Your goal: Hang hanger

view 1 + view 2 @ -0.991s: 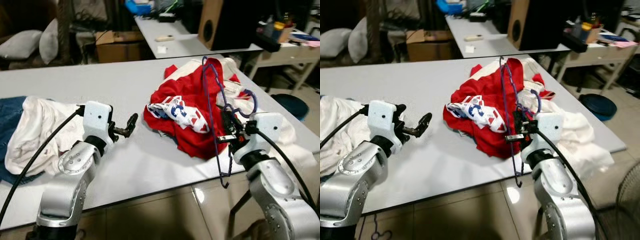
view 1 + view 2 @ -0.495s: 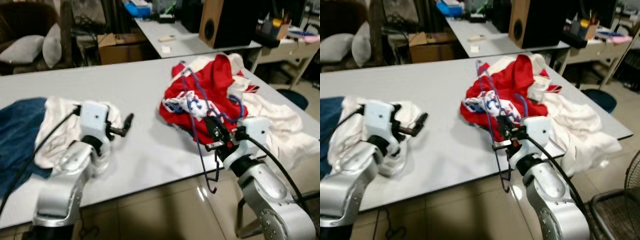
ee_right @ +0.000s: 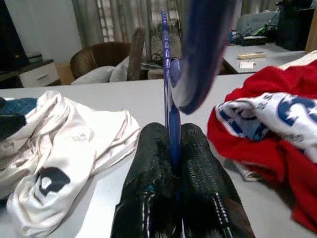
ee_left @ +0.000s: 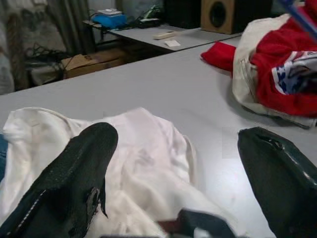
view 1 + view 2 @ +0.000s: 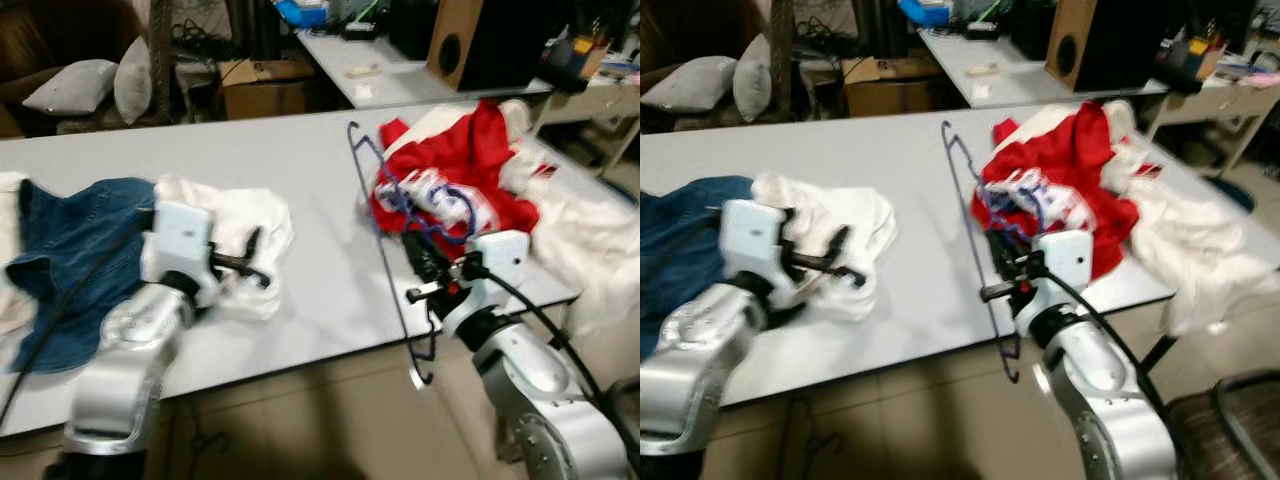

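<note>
A thin blue wire hanger stands nearly upright at the table's front edge, one shoulder end hanging below the edge. My right gripper is shut on its neck, and in the right wrist view the two fingers press together around the blue wire. My left gripper is open, hovering just over a crumpled white shirt with nothing between its fingers.
A red and white heap of clothes lies on the grey table right of the hanger. A blue denim garment lies at the left. Behind stand a second table, a cardboard box and a speaker.
The camera has swung left, bringing more of the denim into view. My right gripper has carried the hanger off the red heap to the left. The left gripper now sits over the white shirt.
</note>
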You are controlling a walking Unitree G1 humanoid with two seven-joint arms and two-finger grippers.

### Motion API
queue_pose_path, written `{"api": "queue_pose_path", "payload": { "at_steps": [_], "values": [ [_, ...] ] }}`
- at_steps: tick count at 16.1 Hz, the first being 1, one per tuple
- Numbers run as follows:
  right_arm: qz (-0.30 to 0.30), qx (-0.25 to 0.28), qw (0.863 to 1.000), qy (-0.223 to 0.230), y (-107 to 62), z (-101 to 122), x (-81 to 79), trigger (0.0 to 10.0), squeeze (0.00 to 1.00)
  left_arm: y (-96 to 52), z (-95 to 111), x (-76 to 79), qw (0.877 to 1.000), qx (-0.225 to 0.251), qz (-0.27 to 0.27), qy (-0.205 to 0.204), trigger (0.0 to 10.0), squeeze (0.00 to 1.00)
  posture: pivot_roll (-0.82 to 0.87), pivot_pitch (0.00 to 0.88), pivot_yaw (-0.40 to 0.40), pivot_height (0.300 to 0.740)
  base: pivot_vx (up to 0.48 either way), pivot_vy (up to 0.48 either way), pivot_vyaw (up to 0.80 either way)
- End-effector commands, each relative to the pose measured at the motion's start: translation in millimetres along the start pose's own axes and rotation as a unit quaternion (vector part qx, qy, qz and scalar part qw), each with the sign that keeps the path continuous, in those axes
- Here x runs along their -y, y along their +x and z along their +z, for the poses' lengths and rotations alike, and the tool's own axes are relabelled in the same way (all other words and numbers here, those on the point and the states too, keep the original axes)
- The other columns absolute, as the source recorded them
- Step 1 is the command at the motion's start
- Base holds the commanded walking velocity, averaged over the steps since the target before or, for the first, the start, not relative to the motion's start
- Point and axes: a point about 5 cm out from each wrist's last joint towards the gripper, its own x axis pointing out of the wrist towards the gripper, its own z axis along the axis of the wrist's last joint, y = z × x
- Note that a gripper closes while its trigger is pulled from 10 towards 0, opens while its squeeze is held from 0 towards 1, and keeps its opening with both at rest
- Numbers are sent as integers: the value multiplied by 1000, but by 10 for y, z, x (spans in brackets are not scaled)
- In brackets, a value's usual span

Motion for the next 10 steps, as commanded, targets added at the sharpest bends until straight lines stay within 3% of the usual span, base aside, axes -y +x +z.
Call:
{"api": "queue_pose_path", "payload": {
  "at_steps": [1,10],
  "values": [
    [1,3,1000,7,-2,-5,-9,10000,0,-7,20,-46,1000,3,7,7,10000,0,-44,0,8,740,0,307,0],
    [-3,-2,1000,9,-13,-26,0,10000,0,1,8,-29,1000,3,3,10,10000,0,-49,0,7,740,0,306,0]
  ]
}}
